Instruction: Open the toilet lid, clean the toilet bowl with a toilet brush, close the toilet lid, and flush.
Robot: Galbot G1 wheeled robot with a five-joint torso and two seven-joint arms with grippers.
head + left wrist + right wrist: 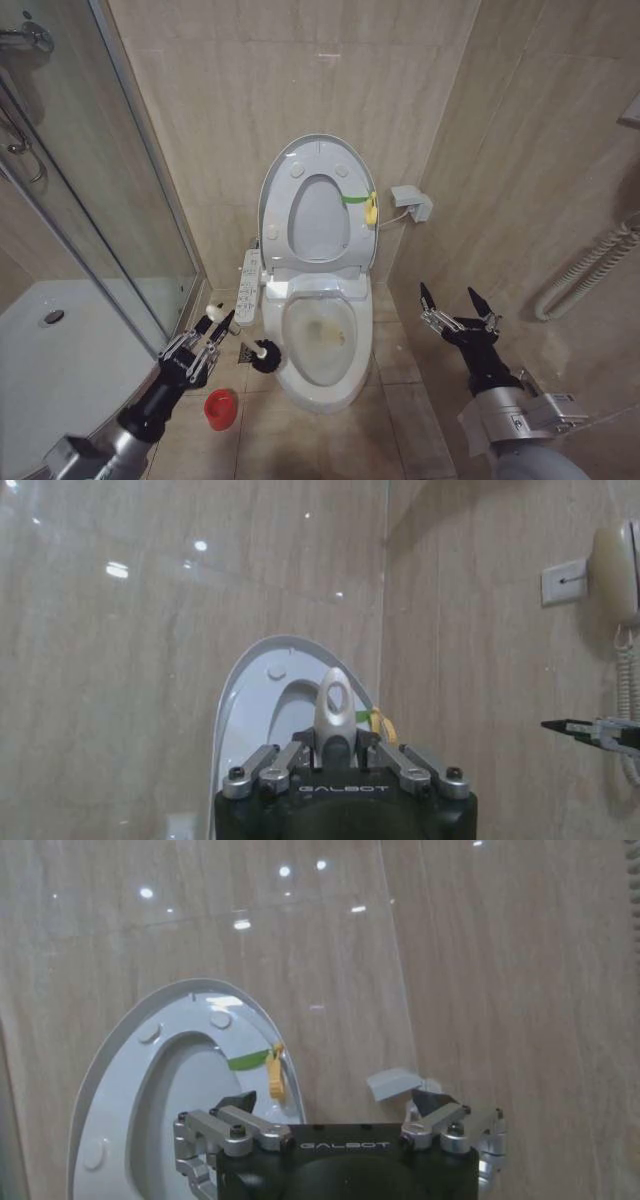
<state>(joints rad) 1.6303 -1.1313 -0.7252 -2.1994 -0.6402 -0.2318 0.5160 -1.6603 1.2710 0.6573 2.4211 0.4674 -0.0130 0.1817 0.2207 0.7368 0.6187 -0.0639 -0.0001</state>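
Note:
The toilet lid (315, 205) (262, 705) (150, 1087) stands raised against the back wall. Below it the toilet bowl (320, 345) lies uncovered, with brownish stains inside. My left gripper (218, 322) (335, 739) is shut on the toilet brush, whose looped white handle end (334, 694) sticks up between the fingers. The black bristle head (267, 352) hangs just outside the bowl's left rim, above the floor. To the right of the bowl, my right gripper (455, 300) (335, 1106) hangs open with nothing in it.
A red holder cup (221, 408) sits on the floor left of the bowl. The shower's glass wall (100, 200) closes the left side. A control panel (250, 285) flanks the seat; a wall box (412, 203) and a hose (590, 265) are at the right.

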